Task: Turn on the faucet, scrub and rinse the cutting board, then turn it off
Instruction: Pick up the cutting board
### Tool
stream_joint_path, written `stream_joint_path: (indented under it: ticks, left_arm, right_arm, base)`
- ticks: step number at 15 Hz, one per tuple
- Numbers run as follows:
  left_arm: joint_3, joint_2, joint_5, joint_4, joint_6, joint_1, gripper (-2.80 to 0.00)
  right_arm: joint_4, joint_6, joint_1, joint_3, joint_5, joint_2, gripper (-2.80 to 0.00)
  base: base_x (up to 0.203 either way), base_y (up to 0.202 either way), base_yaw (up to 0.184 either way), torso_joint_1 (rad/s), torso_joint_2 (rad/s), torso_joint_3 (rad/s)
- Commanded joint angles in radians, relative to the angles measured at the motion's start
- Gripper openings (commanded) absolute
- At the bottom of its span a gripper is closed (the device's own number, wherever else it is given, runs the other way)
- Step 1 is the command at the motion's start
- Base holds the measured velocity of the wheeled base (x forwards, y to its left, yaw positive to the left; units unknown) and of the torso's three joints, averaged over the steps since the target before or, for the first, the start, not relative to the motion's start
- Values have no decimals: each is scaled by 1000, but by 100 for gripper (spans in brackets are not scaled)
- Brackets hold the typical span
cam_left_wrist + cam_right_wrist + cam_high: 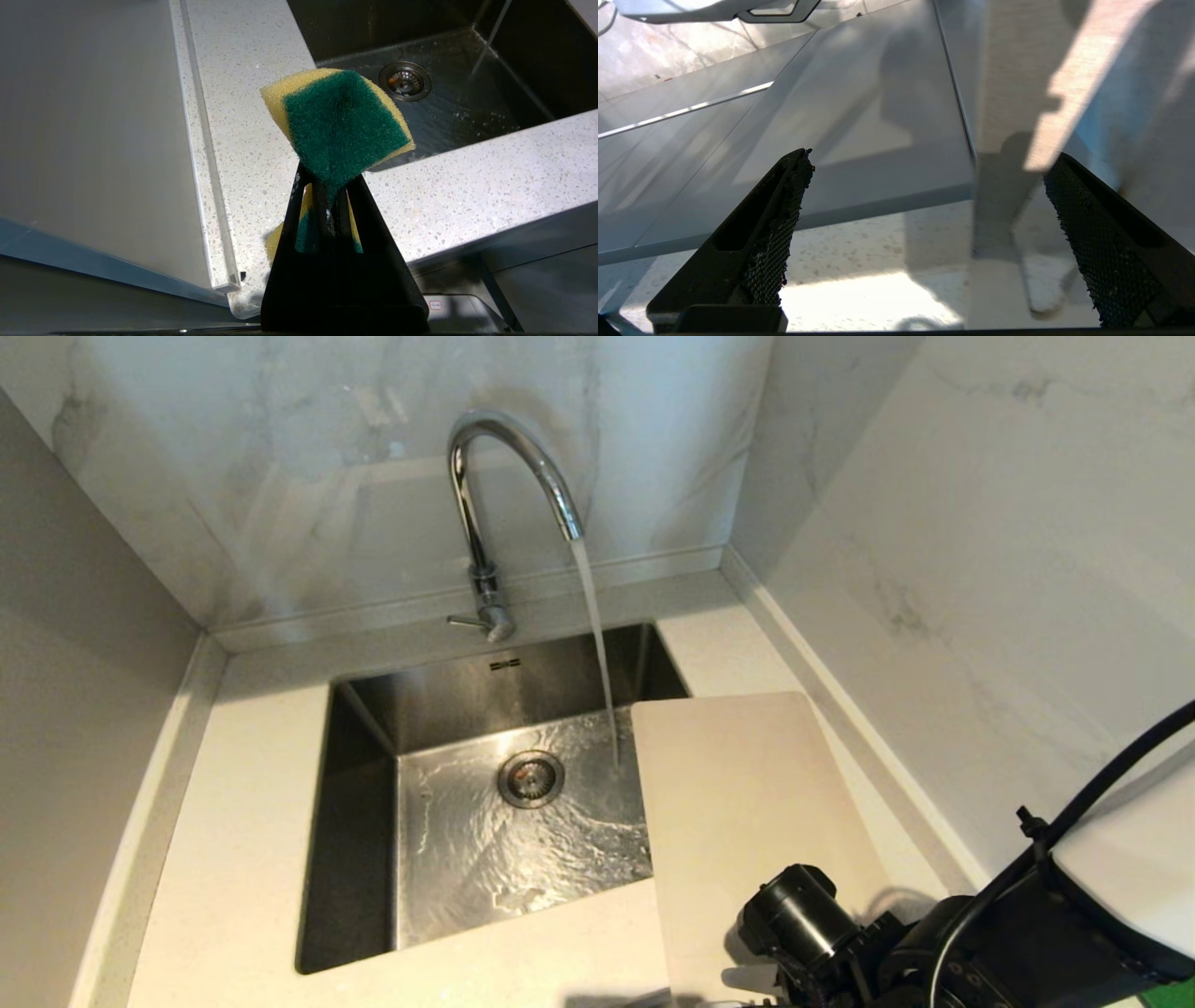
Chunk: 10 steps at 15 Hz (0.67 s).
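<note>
The chrome faucet [481,495] stands behind the sink, and water runs from its spout in a stream [597,653] onto the sink floor. The beige cutting board [738,812] lies flat on the counter right of the sink, its left edge overhanging the basin. In the right wrist view the board [999,298] and its handle cutout lie below my right gripper [931,161], which is open with nothing between its fingers. That arm [812,933] shows at the board's near end. My left gripper [329,179] is shut on a green-and-yellow sponge [341,126], held over the counter at the sink's front left.
The steel sink [364,784] has a round drain [530,778] and rippling water on its floor. A speckled pale counter [243,821] surrounds it. Marble walls rise close behind and on the right, a plain panel on the left.
</note>
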Motion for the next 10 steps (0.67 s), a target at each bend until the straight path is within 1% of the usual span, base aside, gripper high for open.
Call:
stream_joint_path:
  ticks: [1,6,10]
  left_arm:
    - [3,0,0,1,0,-1,-280]
    - [3,0,0,-1,0,-1,-280]
    - [3,0,0,-1,0,-1,-280]
  right_arm:
    - [-12,-4,0,14,-1,28,0]
    - [-125,3,0,25,5,97,0]
    - [-154,6,-2,38,7,125,0]
  base:
    - [0,0,0,0,0,0]
    - [0,0,0,0,0,0]
    - [0,0,0,0,0,0]
